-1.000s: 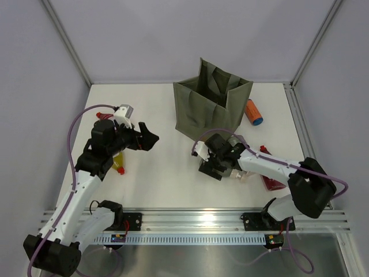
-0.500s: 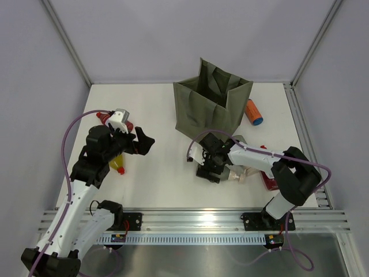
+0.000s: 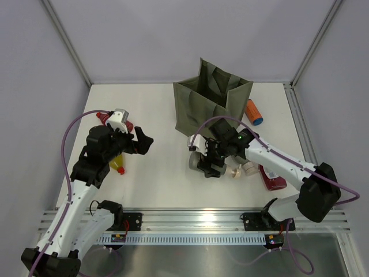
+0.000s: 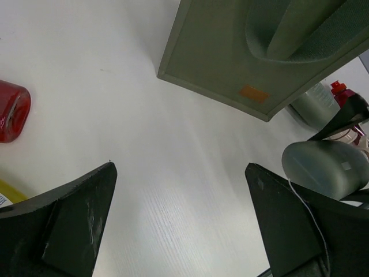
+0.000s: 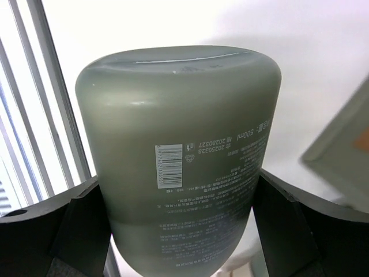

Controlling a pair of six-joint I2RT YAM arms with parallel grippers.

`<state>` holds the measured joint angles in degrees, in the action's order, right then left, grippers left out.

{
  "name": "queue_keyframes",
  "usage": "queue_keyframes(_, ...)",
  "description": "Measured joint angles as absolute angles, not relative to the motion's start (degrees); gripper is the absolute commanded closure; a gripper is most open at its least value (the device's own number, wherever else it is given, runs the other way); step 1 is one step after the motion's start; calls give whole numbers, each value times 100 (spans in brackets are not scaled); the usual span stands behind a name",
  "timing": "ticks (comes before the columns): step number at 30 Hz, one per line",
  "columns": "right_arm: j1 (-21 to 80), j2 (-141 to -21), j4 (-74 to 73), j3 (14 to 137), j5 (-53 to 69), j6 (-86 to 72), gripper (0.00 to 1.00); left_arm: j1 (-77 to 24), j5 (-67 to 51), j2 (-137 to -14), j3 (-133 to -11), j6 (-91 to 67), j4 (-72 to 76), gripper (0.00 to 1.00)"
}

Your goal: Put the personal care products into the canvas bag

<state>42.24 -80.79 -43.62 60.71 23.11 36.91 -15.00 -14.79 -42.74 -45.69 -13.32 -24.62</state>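
The olive canvas bag [image 3: 212, 104] stands open at the back centre; the left wrist view shows its side [image 4: 230, 52] with the orange mark [image 4: 254, 93]. My right gripper [image 3: 209, 161] is shut on a grey-green pump bottle [image 3: 196, 160], held on its side just above the table in front of the bag. In the right wrist view the bottle [image 5: 179, 161] fills the space between the fingers [image 5: 75, 231]. My left gripper [image 3: 143, 141] is open and empty, over bare table [image 4: 179, 167]. An orange bottle with blue cap [image 3: 253, 112] lies right of the bag.
A dark red bottle [image 3: 271, 178] and a second grey-green bottle with a cream cap [image 3: 249, 167] lie right of my right gripper. A red bottle [image 3: 105, 118] and a yellow one [image 3: 118, 164] lie by my left arm. Metal rails run along the near edge [image 3: 196, 219] and the right side.
My right gripper has closed on the grey-green bottle and raised it off the table, turning it toward the left. My left gripper drew back to the left, then stayed still.
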Motion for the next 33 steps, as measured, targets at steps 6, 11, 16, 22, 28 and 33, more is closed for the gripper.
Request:
queue_keyframes(6,3999,-7955,-4307,6643,2827,3583,100,-1500,-1426,-4276,-4569,-1334,-2480,1)
queue_keyframes(11,3972,-8101,-4932,7824,3124,3371,100,-1500,-1358,-4307,-4569,-1337,-2530,1)
queue_keyframes(16,3688,-8750,-4880,10490,3614,2707,100,-1500,-1262,-4351,-4569,-1350,-2615,1)
queue_keyframes(22,2987,-9688,-4139,13034,3708,1638,100,-1500,-1153,-4362,-4569,-1356,-2657,1)
queue_keyframes(28,2296,-10484,-3350,13559,3162,1081,100,-1500,-1096,-4362,-4569,-1352,-2716,1)
queue_keyframes(33,1931,-10803,-3107,12667,2705,972,100,-1500,-1061,-4362,-4569,-1332,-2735,1)
